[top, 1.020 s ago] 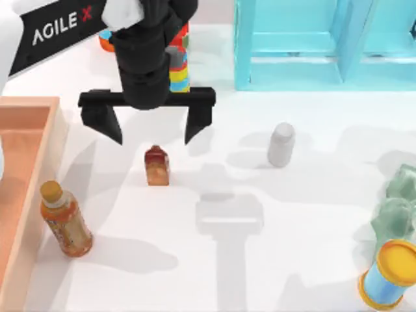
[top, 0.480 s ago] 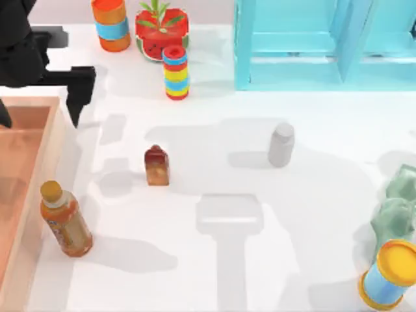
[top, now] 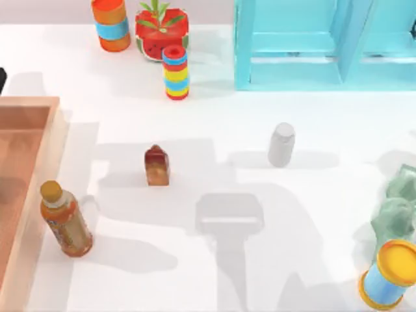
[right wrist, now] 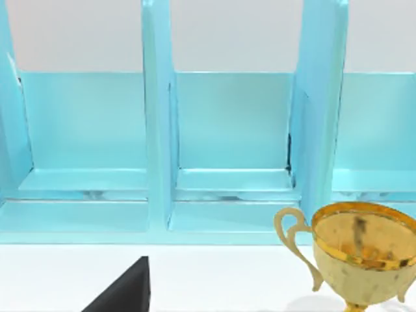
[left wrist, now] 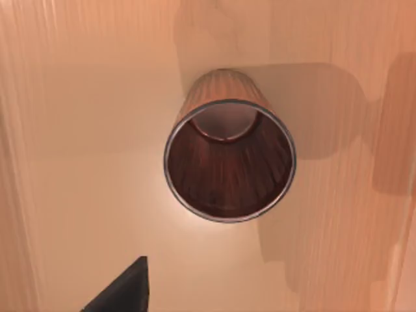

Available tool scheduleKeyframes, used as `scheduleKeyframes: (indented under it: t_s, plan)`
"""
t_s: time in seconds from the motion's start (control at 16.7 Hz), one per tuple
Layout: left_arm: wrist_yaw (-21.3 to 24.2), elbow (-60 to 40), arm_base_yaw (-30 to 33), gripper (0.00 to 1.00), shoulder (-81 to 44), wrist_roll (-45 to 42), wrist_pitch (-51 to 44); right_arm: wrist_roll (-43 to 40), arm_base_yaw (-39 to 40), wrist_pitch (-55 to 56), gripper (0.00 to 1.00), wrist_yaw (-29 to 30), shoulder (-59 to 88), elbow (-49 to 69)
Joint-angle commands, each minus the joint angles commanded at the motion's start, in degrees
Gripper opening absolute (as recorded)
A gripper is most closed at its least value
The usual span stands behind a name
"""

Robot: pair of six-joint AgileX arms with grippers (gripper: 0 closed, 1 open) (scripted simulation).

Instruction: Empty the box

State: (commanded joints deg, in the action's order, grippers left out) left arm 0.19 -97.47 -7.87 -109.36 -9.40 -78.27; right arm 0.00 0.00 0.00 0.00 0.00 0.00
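Reddish-brown wooden box (top: 26,114) holds a dark ribbed wooden cup (left wrist: 229,159); I hang my left arm above it for pickup, jaws' state indiscernible.

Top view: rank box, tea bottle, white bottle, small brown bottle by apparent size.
1. box, cut off by the frame edge but far the largest
2. tea bottle
3. white bottle
4. small brown bottle, close to the white one, so that order is unsure

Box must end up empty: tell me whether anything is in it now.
Not empty. The left wrist view shows a brown wooden cup standing upright on the box floor, mouth up.
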Motion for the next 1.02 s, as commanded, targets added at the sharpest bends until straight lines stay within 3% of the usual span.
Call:
scheduleKeyframes:
  t_s: [0.3,0.78,1.02]
  plan:
    - [0.0,0.7,-0.3,1.0,-0.4,-0.4,1.0,0.0,0.0,0.0,1.0,0.0,0.0,0.0]
    - [-0.1,15.0,-1.7,1.0,-3.6,-1.6,18.6,0.0,0.0,0.0,1.0,0.0,0.0,0.0]
    - [0.0,18.3,-0.2,1.0,-3.4,-0.2,21.7,0.0,0.0,0.0,1.0,0.0,0.0,0.0]
